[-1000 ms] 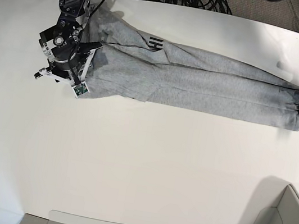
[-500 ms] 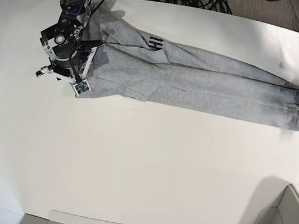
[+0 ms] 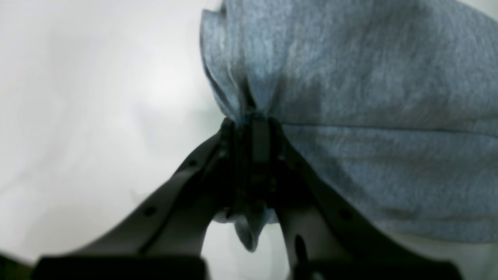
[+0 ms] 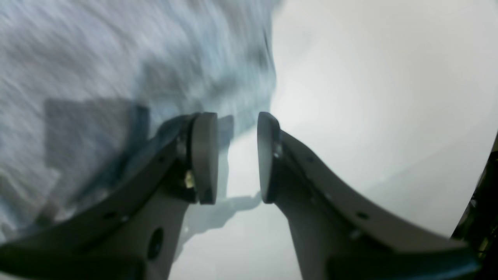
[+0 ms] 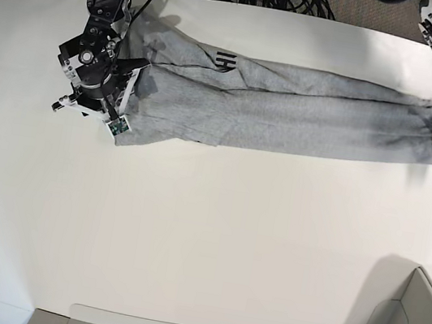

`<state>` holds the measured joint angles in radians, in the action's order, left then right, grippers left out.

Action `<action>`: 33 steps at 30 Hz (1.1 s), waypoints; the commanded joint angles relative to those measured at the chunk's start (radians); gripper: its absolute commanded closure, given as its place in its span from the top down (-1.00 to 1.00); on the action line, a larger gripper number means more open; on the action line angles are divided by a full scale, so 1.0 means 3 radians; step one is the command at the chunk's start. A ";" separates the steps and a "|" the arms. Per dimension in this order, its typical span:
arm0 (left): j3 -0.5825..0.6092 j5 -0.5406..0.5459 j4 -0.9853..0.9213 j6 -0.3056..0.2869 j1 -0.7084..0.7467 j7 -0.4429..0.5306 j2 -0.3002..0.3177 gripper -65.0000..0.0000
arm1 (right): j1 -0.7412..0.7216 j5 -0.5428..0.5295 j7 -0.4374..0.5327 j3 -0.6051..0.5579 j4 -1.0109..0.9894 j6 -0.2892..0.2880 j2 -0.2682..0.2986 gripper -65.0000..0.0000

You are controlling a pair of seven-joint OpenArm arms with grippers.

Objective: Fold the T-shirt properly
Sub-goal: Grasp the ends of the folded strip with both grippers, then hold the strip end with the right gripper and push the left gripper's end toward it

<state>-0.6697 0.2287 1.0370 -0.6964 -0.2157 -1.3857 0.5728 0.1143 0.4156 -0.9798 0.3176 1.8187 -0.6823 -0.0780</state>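
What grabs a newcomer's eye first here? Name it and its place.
The heather-grey cotton T-shirt, folded into a long narrow band, stretches across the white table's far side. The left hand is clamped on one bunched end; the right hand stands open at the other end.

Lighting: bright, even, from overhead; white table (image 5: 212,235) near glare, washed out in both wrist views. Shadows: soft, short, under the T-shirt (image 5: 290,112) edge and the right gripper (image 4: 233,155) fingers. Base view: sharp, barrel-curved at the edges. Right wrist view: cloth streaked by motion blur. Left wrist view: soft focus, dark fingers (image 3: 256,163) blurred.
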 commanded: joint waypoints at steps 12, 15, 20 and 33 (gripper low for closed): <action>-0.0164 0.0028 0.1113 -0.0006 -0.0005 -0.0035 -0.0030 -1.00 | -0.0046 -0.0022 0.0031 -0.0008 0.0062 -0.0053 -0.0003 -0.45; -0.0159 0.0028 0.1507 -0.0006 0.0246 -0.0035 -0.0204 -1.00 | -0.0046 -0.0022 0.0031 -0.0008 0.0057 -0.0053 -0.0029 -0.45; 0.0220 0.0007 0.2305 -0.0006 0.0594 -0.0035 -0.0613 -1.00 | -0.0046 -0.0022 0.0046 -0.0013 0.0057 -0.0053 -0.0029 -0.45; 0.1007 0.0018 0.2867 -0.0006 0.0757 -0.0035 -0.0935 -1.00 | -0.0041 -0.0012 0.0041 -0.0013 0.0057 -0.0053 -0.0049 -0.45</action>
<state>-0.3595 0.2317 1.8774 -0.6998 0.0223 -1.4117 0.2790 0.1158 0.4160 -0.9794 0.3157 1.8187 -0.6823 -0.0925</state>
